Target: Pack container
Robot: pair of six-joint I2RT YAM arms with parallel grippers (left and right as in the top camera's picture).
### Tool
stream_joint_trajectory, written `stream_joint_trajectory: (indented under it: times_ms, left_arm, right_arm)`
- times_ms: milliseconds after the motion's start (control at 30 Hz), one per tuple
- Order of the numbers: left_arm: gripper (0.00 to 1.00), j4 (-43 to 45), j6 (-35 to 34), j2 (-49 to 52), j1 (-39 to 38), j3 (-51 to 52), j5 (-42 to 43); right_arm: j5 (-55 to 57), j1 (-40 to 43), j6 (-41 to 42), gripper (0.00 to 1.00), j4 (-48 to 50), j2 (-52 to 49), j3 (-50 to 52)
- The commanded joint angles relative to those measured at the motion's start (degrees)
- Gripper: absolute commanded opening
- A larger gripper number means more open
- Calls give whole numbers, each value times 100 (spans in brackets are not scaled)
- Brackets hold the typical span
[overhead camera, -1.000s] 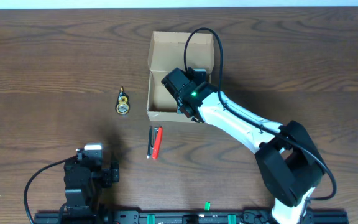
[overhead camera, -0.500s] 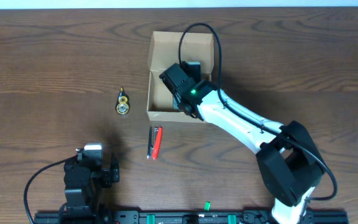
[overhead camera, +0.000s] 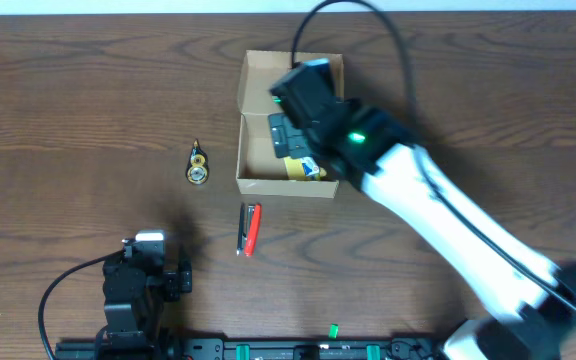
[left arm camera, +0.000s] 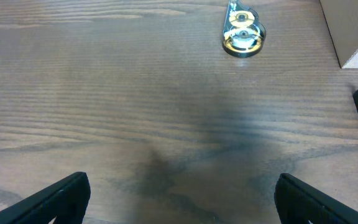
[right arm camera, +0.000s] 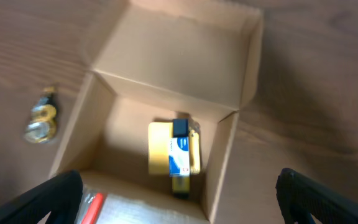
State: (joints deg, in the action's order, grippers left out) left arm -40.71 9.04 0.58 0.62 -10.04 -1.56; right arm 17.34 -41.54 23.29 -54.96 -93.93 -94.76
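Tan cardboard, the container sits toward the far edge of the tabletop, about midway along it, with its flap lid folded open on the far side. A yellow item with a blue and white label already lies on its floor, toward the near right corner of the box.

The right gripper hangs above the open box. Its jaws are spread wide and hold nothing: in the right wrist view the two fingertips show at the bottom corners, with the box interior plain between them. The left gripper sits by the near edge, left of centre, jaws equally wide apart and empty over bare wood.

Two things are not yet packed. A red and black tool lies just beside the box's near wall, on the side toward the near edge. Its long axis runs near to far, roughly in line with the box's left wall. A small gold-coloured piece rests near the box's left side.

The tool lies between the two grippers, closer to the left one. For the right gripper it is toward the near edge and slightly left. A grasp would likely want the jaws closing across its narrow width, left to right.
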Motion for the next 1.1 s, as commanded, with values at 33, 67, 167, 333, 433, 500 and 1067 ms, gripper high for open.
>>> stream_joint_trajectory:
  times_ms: [33, 67, 167, 333, 433, 500, 1067]
  left_arm:
    - [96, -39, 39, -37, 13, 87, -31]
    - [96, -39, 39, -37, 13, 87, -31]
    - [96, -39, 39, -37, 13, 87, -31]
    - [96, -39, 39, -37, 13, 87, -31]
    - [96, -39, 39, -37, 13, 87, -31]
    - [96, -39, 39, -37, 13, 87, -31]
    - [96, -39, 39, -37, 13, 87, -31]
  right_arm:
    - [-286, 26, -774, 100, -619, 754, -111]
    - [-289, 70, -772, 99, -890, 905, -101]
    - [-299, 107, -861, 99, -1320, 1250, 48]
    - [-216, 107, -881, 99, -1456, 2004, 682]
    - [-214, 107, -881, 100, -1449, 2745, 1178]
    - [-214, 107, -879, 99, -1449, 3412, 1585]
    - [391, 107, -411, 99, -1714, 5493, 3045]
